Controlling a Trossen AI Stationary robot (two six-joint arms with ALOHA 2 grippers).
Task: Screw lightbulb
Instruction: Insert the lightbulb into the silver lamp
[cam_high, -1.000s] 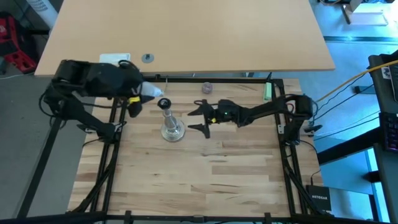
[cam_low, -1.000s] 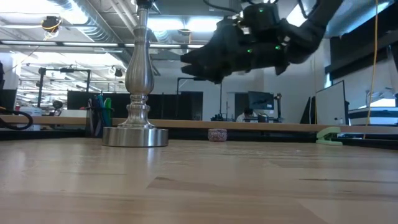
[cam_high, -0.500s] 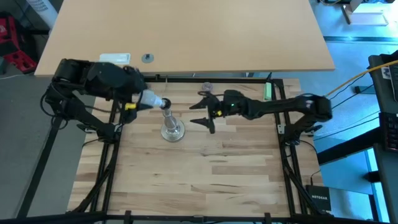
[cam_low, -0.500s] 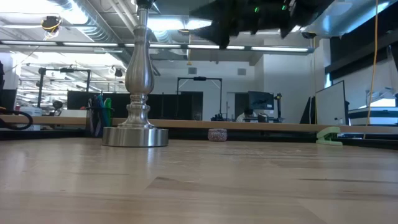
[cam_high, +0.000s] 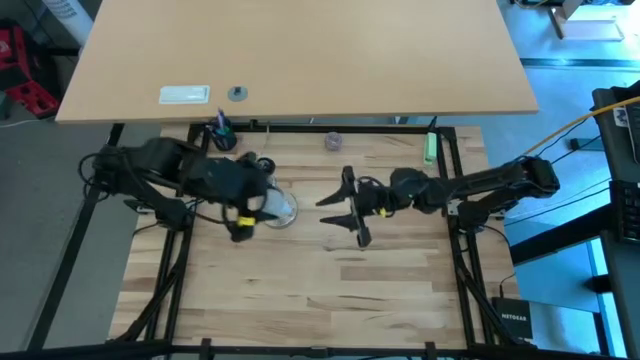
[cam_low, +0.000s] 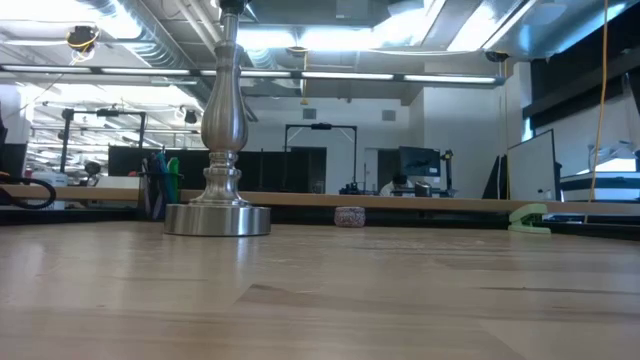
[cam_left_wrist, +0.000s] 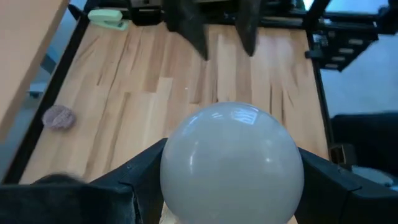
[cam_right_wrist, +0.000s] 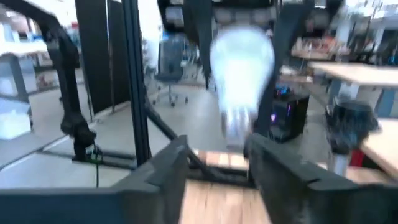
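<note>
1. Between the left gripper's (cam_left_wrist: 230, 186) dark fingers (cam_left_wrist: 134, 180), the lightbulb (cam_left_wrist: 231, 163) is sitting clamped, one finger pressing on each side of its white globe.
2. Just beside those fingers, in the high view, the silvery stand (cam_high: 279, 208) is showing its round base on the tabletop (cam_high: 320, 290) and its black socket top; the left gripper (cam_high: 250, 205) is covering part of it, so whether the bulb is touching the socket cannot be told.
3. Across from the bulb, the right gripper (cam_high: 350, 208) is hanging with its fingers (cam_high: 347, 180) partly open and holding nothing, well apart from the stand.
4. Beyond its own fingers (cam_right_wrist: 163, 180), the right wrist view is showing the lightbulb (cam_right_wrist: 241, 59) base-down between the other arm's dark fingers.
5. Farther out past the left fingers, a small purplish-grey round object (cam_left_wrist: 59, 116) is lying on the wood near the tabletop's edge, and a pale green item (cam_left_wrist: 104, 18) is resting at the far corner.
6. At tabletop level, the stand (cam_low: 222, 130) is standing upright, with neither gripper in that view.
</note>
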